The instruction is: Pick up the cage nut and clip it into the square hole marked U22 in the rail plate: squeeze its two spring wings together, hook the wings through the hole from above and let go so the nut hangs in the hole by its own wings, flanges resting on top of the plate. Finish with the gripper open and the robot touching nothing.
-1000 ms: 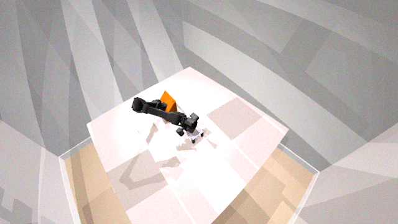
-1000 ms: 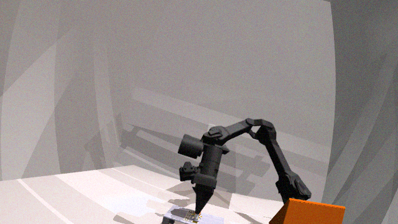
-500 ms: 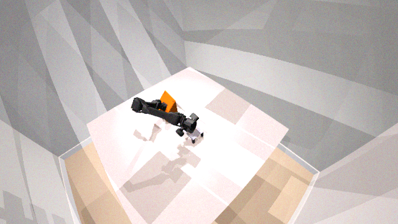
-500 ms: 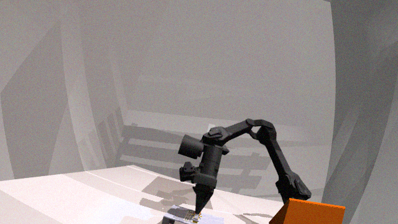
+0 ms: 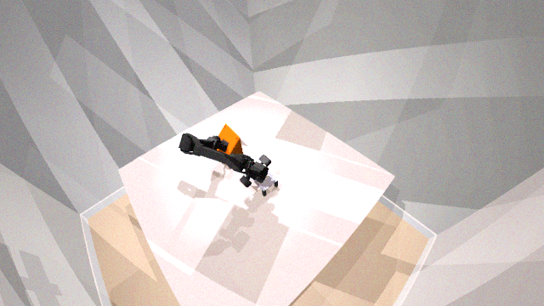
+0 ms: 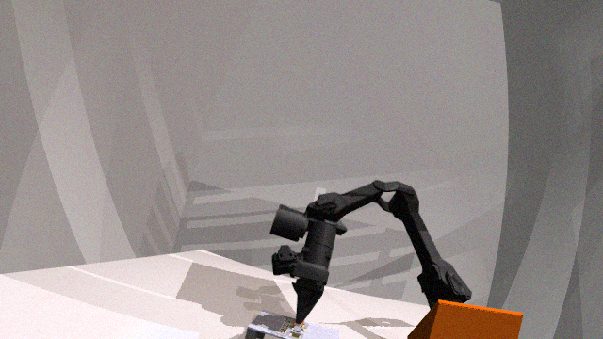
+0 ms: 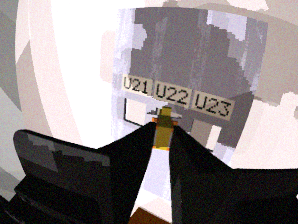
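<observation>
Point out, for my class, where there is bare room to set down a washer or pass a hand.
Setting down: the rail plate, beyond its label row in the wrist view. Passing a hand: seemingly under the arm's arch, between fingers and orange block. Crowded: around U22, where the fingers grip the cage nut.

Top view: the black six-joint arm (image 5: 212, 155) is seen from high above, steeply downward and from far off.
Exterior view: the arm (image 6: 416, 235) is seen side-on, from nearer, across the tabletop.
Wrist view: the rail plate (image 7: 175, 50) is faced closely past the gripper's fingers.
Shared by top and exterior: the orange block (image 5: 229, 138) (image 6: 476, 322), beside the arm's base end.
</observation>
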Controlling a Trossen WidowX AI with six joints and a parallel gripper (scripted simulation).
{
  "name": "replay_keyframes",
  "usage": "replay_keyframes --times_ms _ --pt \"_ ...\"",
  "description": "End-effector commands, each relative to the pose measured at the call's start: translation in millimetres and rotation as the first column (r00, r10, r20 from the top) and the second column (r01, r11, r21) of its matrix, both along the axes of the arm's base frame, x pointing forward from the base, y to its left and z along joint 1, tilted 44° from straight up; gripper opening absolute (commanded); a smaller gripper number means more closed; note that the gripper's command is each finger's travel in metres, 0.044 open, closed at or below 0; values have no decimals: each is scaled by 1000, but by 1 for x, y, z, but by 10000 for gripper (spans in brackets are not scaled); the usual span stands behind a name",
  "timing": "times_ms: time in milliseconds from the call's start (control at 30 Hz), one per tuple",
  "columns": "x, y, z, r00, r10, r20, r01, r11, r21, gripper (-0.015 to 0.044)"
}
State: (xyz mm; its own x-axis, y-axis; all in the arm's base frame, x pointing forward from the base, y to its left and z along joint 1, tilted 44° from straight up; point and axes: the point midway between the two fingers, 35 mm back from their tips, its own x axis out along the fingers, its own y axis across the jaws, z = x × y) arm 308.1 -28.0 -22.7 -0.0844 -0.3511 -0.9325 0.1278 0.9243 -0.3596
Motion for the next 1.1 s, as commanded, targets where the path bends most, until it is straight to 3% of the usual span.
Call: replay_keyframes --times_ms 0,1067 --pt "1 1 2 1000 5 8 -5 1000 10 27" --pt "1 -2 4 1000 4 13 -5 999 43 27"
